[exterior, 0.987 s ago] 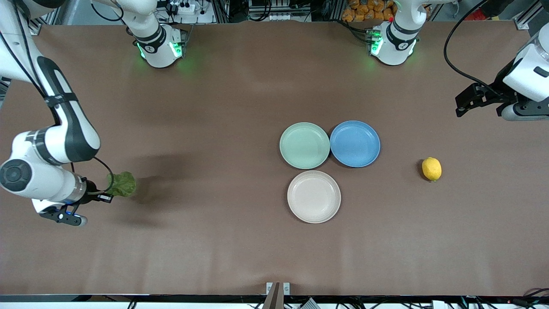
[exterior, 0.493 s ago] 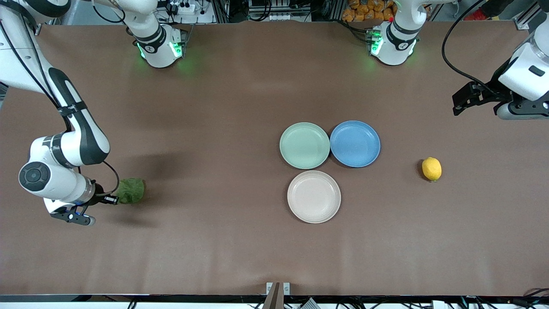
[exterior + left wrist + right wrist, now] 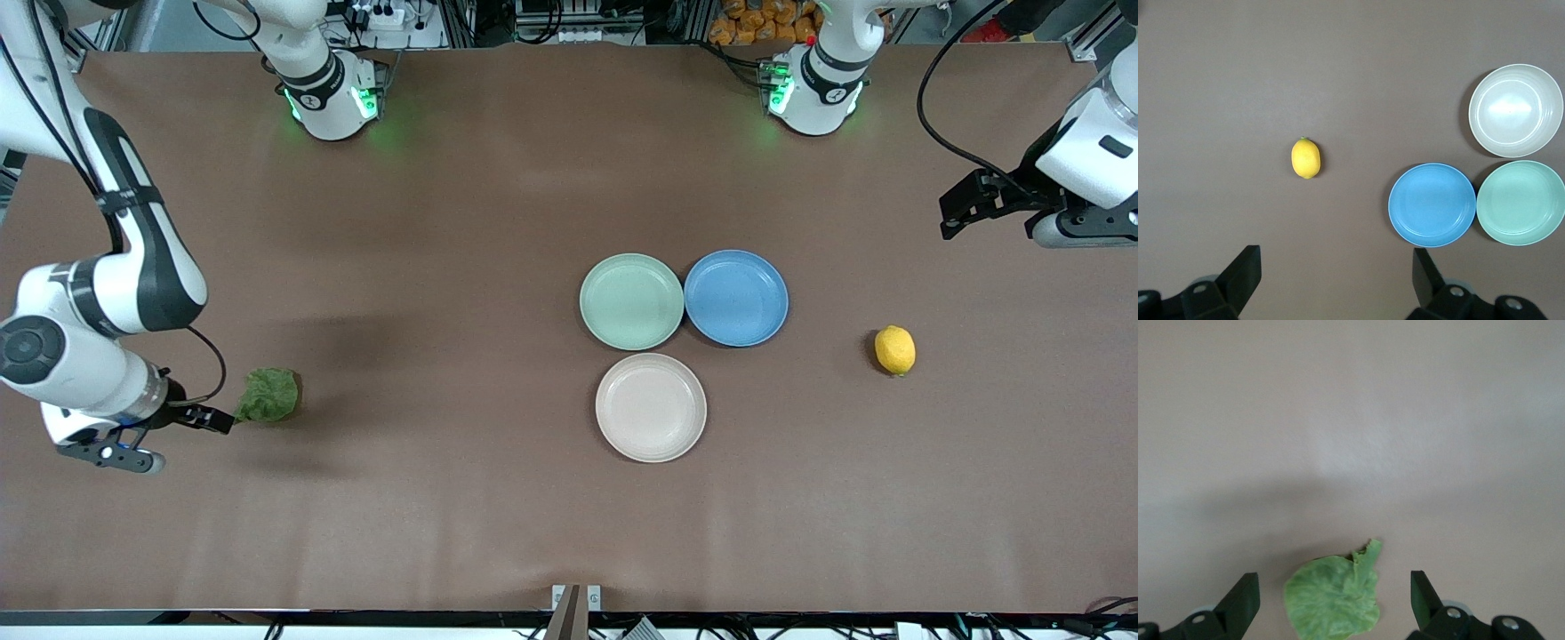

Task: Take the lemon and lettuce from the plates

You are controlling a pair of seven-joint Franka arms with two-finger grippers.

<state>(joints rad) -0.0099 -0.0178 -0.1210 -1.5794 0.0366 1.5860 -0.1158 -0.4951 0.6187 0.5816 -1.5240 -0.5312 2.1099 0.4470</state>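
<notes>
Three plates sit bare mid-table, well away from either hand: the mint plate [image 3: 631, 301] touching the blue plate [image 3: 736, 297], the cream plate [image 3: 651, 407] just beside both on the camera's side. The right gripper [image 3: 206, 418] hangs low at its arm's end of the table, fingers spread apart and holding nothing, the lettuce [image 3: 267, 396] lying crumpled on the bare cloth some way below its fingertips. The left gripper [image 3: 965, 204] waits high over its own end, fingers wide apart too, with the lemon [image 3: 894, 349] resting on the table below and a little toward the plates.

Both items appear off their plates, so the work looks all but done. The sensible step for the right arm is a straight lift farther clear, fingers kept wide. Nothing blocks either arm.
</notes>
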